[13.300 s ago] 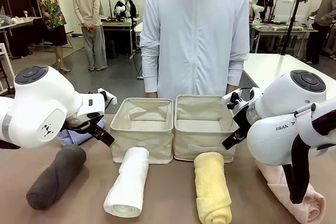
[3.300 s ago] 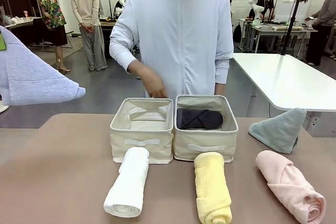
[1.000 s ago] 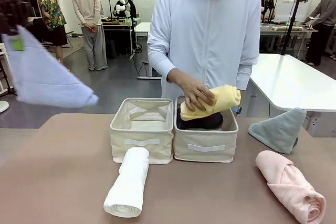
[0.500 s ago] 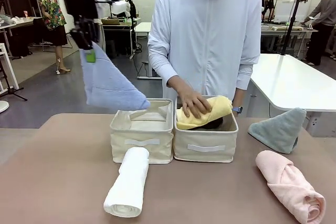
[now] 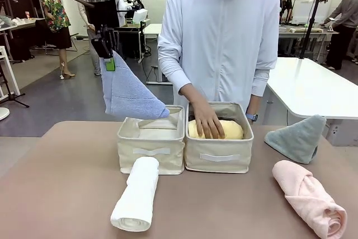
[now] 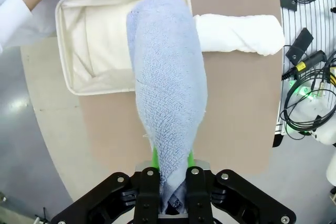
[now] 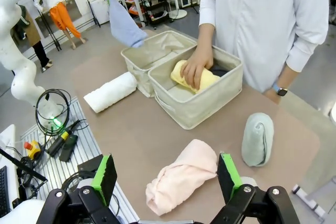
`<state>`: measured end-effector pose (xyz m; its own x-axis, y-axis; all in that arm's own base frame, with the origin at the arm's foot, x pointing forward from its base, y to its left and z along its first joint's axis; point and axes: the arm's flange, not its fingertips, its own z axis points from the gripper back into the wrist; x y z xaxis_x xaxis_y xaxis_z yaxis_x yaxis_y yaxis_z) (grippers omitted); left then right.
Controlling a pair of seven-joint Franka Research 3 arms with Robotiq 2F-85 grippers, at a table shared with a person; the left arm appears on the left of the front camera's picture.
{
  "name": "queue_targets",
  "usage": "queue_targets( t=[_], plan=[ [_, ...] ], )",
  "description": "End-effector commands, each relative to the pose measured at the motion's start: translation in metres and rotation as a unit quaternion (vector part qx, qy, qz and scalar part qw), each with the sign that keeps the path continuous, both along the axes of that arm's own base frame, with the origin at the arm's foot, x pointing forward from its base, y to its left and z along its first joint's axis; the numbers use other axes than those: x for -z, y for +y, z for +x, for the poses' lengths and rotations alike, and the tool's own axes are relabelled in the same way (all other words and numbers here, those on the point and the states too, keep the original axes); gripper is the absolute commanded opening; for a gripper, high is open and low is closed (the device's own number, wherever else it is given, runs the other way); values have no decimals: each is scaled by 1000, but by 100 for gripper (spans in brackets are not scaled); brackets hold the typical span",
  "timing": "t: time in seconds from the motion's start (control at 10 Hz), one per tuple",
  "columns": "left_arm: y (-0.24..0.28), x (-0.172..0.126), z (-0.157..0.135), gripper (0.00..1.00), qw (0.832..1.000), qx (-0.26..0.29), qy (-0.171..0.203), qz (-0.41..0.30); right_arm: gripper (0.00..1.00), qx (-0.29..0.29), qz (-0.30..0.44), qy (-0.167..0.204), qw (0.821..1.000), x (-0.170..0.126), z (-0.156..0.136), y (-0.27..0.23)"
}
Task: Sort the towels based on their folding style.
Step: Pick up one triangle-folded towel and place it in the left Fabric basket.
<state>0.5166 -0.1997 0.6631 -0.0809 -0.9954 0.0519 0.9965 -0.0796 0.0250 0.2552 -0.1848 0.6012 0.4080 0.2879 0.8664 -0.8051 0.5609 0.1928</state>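
My left gripper (image 5: pixel 108 54) (image 6: pixel 171 174) is shut on the light blue triangle-folded towel (image 5: pixel 128 93) (image 6: pixel 168 87), which hangs above the left beige bin (image 5: pixel 151 145) (image 6: pixel 73 45). The person's hand (image 5: pixel 208 121) presses the yellow rolled towel (image 5: pixel 232 130) (image 7: pixel 202 80) into the right bin (image 5: pixel 219 154), in front of the dark grey one (image 7: pixel 220 70). The white roll (image 5: pixel 136 194) (image 7: pixel 111 92) lies in front of the left bin. The pink roll (image 5: pixel 307 197) (image 7: pixel 181 177) and the teal-green triangle towel (image 5: pixel 299 137) (image 7: pixel 257 138) rest at the right. My right gripper (image 7: pixel 165 177) is open, high above the pink roll.
A white table (image 5: pixel 310 85) stands behind the right end of the brown table (image 5: pixel 61 183). Cables and a floor grating (image 7: pixel 58 135) lie beside the table in the right wrist view. Other people and tables are far behind.
My left gripper has carried the light blue towel rightward, up to the left bin. The person has lowered the yellow roll into the right bin.
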Motion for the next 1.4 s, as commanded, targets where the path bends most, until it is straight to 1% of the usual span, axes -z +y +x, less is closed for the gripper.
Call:
queue_targets(
  t=[0.0, 0.1, 0.2, 0.3, 0.4, 0.6, 0.7, 1.0, 1.2, 1.3],
  plan=[
    [4, -4, -8, 15, 1000, -1, -5, 6, 100, -6, 10, -13, 1000, -1, 2, 0],
    [4, -4, -8, 15, 1000, -1, -5, 6, 100, -6, 10, -13, 1000, -1, 2, 0],
    [1, -3, -2, 15, 1000, 0, -2, 0, 100, -6, 10, -13, 1000, -1, 2, 0],
    [-21, 7, 2, 15, 998, 34, -35, 36, 100, -6, 10, -13, 1000, -1, 2, 0],
    [-34, 22, 14, 15, 996, 50, -49, 53, 100, -6, 10, -13, 1000, -1, 2, 0],
    [-48, 53, 33, 15, 996, 60, -45, 54, 100, -6, 10, -13, 1000, -1, 2, 0],
    [-51, 64, 38, 15, 996, 55, -45, 47, 100, -6, 10, -13, 1000, -1, 2, 0],
    [-62, 87, 44, 15, 998, 31, -47, 17, 100, -6, 10, -13, 1000, -1, 2, 0],
    [-65, 107, 44, 15, 999, 23, -29, 25, 100, -6, 10, -13, 1000, -1, 2, 0],
    [-63, 123, 42, 15, 1000, 14, -9, 25, 100, -6, 10, -13, 1000, -1, 2, 0]
  ],
)
